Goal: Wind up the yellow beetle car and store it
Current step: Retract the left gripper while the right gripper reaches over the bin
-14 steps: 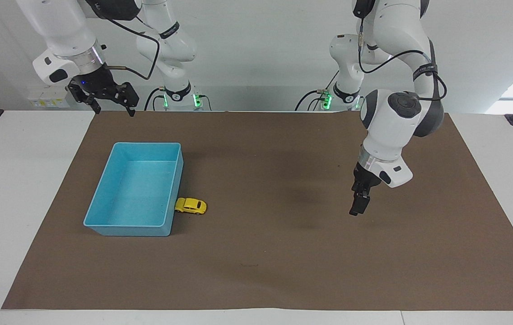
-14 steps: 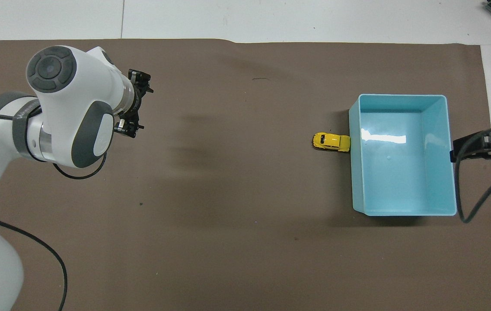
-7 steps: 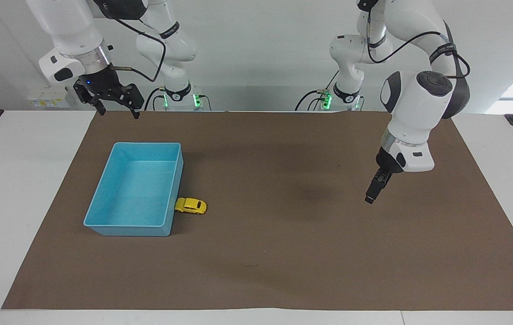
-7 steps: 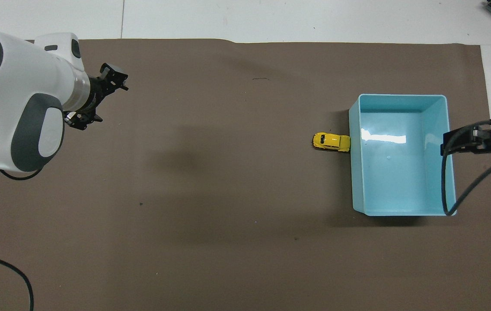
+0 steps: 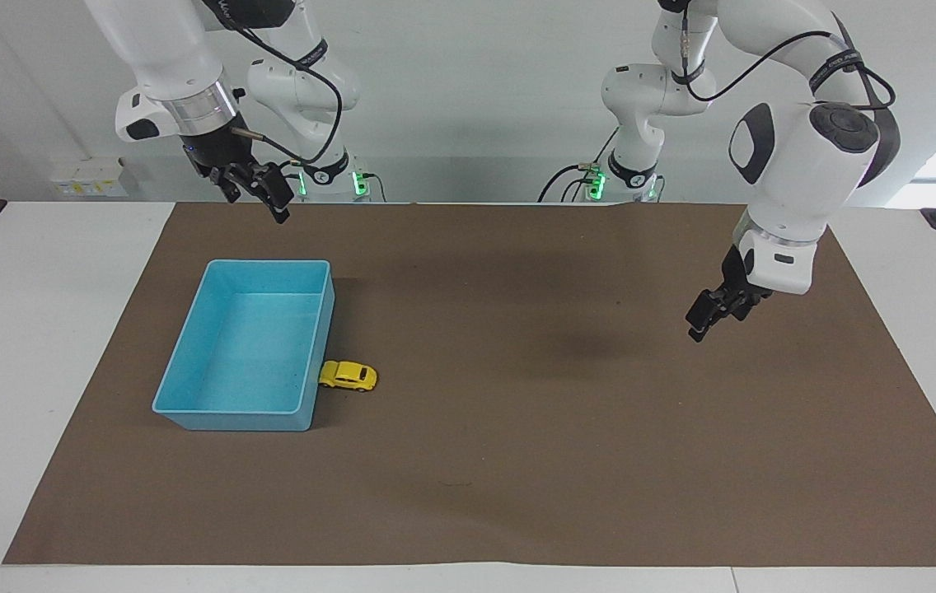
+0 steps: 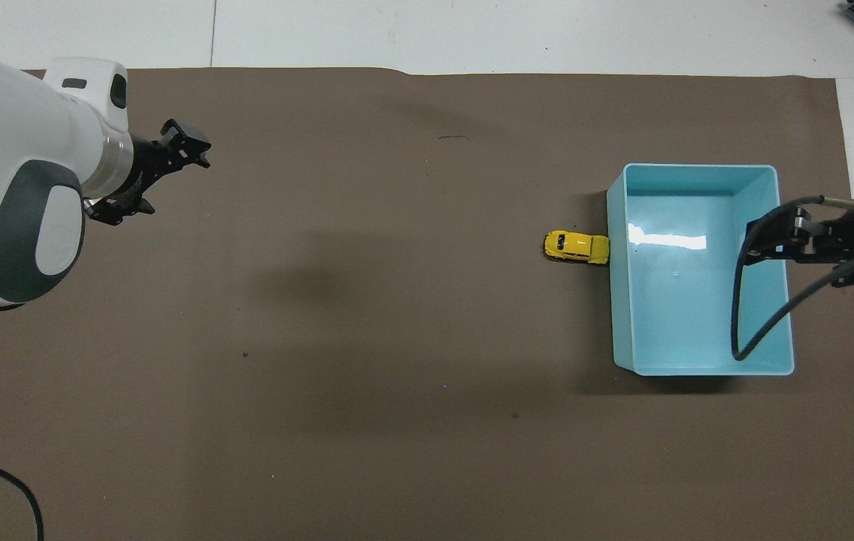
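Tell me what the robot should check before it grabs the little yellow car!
1. Car on its wheels on the mat: ok.
2. Car free to lift: not ok, one end touches the wall of the bin, so fingers have little room on that side.
3. Bin empty and ready for the car: ok.
4. Right gripper open and empty: ok. It hangs high over the bin, not yet over the car.
5. Left gripper open and empty: ok. It hangs over the mat toward the left arm's end, well away from the car.
6. Where the car's winding part sits: cannot tell.
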